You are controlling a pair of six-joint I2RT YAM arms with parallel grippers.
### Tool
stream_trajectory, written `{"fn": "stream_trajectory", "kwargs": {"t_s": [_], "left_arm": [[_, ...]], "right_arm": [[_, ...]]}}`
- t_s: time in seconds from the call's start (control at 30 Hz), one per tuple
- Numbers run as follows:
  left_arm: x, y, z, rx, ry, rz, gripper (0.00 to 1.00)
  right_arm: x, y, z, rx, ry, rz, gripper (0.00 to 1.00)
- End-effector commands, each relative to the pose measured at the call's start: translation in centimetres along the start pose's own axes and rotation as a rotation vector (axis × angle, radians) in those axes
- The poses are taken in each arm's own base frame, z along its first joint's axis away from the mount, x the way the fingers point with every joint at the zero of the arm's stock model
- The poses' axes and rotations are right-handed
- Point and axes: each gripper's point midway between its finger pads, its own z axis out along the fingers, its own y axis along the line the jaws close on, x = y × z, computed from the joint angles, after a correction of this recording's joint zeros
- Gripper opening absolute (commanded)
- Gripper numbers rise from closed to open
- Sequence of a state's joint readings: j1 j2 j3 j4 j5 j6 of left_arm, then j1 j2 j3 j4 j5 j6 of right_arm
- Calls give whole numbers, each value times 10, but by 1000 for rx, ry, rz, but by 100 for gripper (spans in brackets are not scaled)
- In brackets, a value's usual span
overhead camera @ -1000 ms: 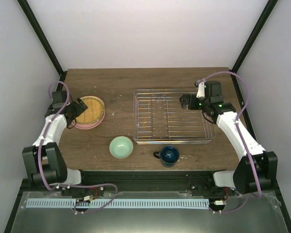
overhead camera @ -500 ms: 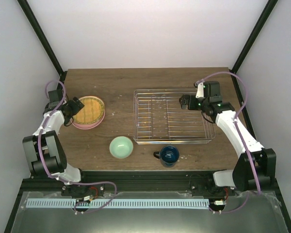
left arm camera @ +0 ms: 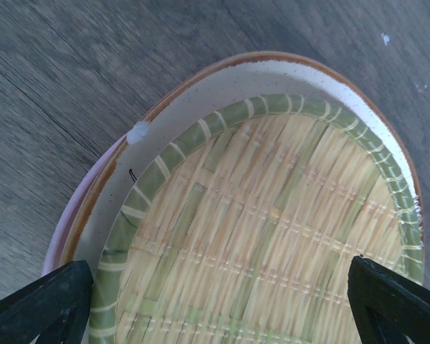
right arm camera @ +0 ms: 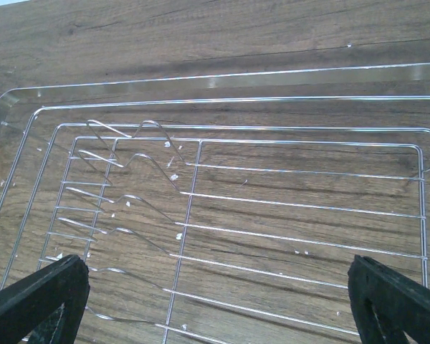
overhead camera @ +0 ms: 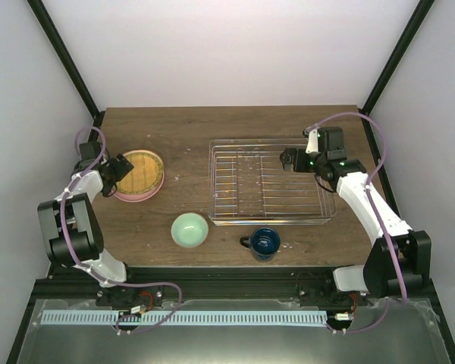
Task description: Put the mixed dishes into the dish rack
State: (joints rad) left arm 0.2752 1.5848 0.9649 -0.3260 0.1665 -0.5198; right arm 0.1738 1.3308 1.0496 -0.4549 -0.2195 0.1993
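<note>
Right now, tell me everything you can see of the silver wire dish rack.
The rectangular silver metal wire dish rack lies flat on the brown wooden table, right of centre. It has low wire sides, rounded corners, parallel floor wires and a row of bent upright tines. The wire looks thin and shiny. No dishes are in it. The right pincer hangs open above its far right area, apparently not touching it.

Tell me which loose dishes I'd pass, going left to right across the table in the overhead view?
stack of plates → mint-green bowl → dark blue mug
</note>
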Motion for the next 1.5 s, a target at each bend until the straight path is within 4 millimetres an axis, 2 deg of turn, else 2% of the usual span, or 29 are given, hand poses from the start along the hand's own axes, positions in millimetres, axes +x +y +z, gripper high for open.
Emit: {"fn": "stream_trajectory", "kwargs": {"t_s": [0.0,0.3,0.47,0.53,0.7,1.1,1.47], "left_arm": [[1,-1,11,23,11,-14,98],[15,1,23,66,35,-54,94],[30,5,27,87,50,-92,85],[36,9,27,90,52,-104,76],[46,19,29,73,64,-115,47],[51,22,26,86,69,-114,0],[50,15,14,147,58,-112,0]], "right_arm": [[-1,2,1,-3,1,-9,100],[1,2,5,-8,13,-8,100],[3,1,6,-4,17,-9,100],[2,1,6,-4,16,-8,100],[3,1,7,-4,18,-6,100],[4,1,8,-7,24,-4,100],[5,3,10,-24,27,-1,100]]}}
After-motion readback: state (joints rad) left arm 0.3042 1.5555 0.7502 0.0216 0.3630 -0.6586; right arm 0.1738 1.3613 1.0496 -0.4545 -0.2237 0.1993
